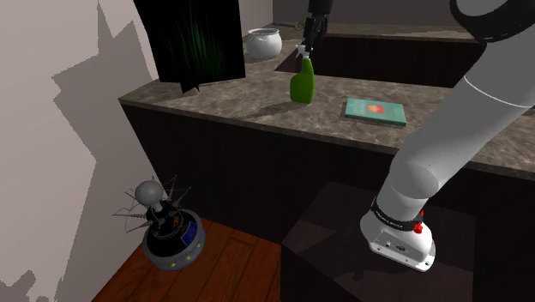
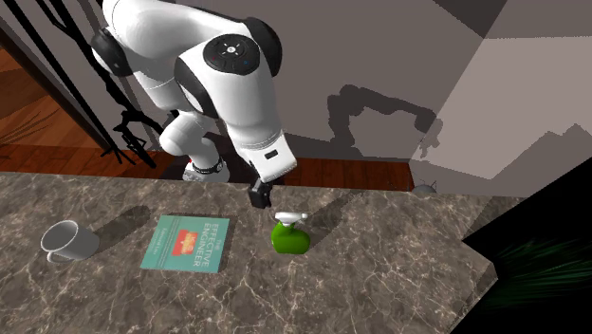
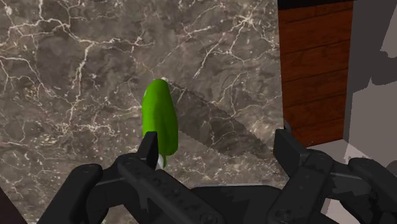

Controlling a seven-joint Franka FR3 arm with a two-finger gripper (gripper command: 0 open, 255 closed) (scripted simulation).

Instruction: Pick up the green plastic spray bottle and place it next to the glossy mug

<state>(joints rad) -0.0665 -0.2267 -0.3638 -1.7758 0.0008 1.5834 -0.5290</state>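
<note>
Approach is the step in hand: the pincer point(image 3: 216, 143) hangs with its two black fingers spread wide and nothing between them, so nothing is gripped yet. Just below it the green spray bottle point(image 3: 159, 118) stands upright on the marbled counter point(image 2: 379, 275), and in the wrist view it sits close against one finger rather than midway between the two. The shoulder view puts the pincer point(image 1: 309, 39) directly over the bottle's point(image 1: 302, 84) pale trigger head; whether they touch cannot be told. The next move probably calls for a small sideways correction to centre the bottle, a short descent around its neck, and then a firm closing. Beyond the bottle point(image 2: 289, 237), toward the second exterior view's left, a teal book point(image 2: 185, 244) lies flat, and farther the same way sits the pale mug point(image 2: 68, 240), well apart, so the carry must pass over or around the book.
</note>
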